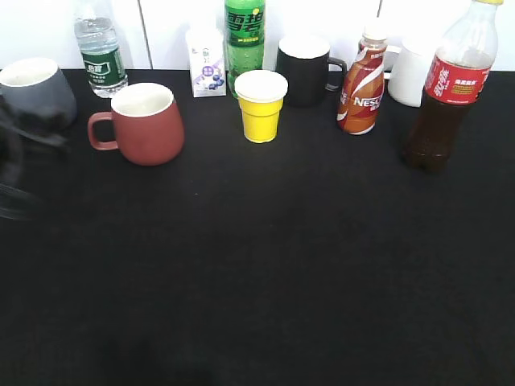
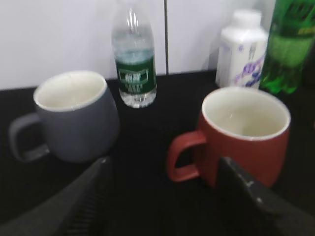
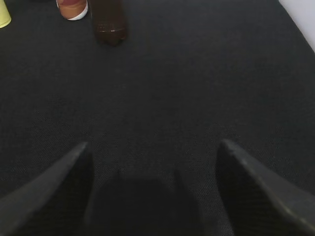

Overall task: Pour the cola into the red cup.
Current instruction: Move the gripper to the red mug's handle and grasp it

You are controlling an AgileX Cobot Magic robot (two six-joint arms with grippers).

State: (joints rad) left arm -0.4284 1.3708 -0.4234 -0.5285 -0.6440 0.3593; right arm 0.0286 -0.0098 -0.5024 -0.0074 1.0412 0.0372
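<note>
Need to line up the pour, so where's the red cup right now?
In the exterior view the red cup stands at the left of the table, handle pointing left, between the grey mug and the yellow paper cup.

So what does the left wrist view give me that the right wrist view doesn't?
Only the left wrist view shows the red cup, handle toward the left and empty inside, with the grey mug beside it, a water bottle, a white bottle and the green Sprite bottle behind. Only the right wrist view shows the base of the cola, the Nescafe bottle's base and a sliver of the yellow paper cup, all far ahead. Both show an open, empty hand: left hand, right hand, over the black table.
</note>
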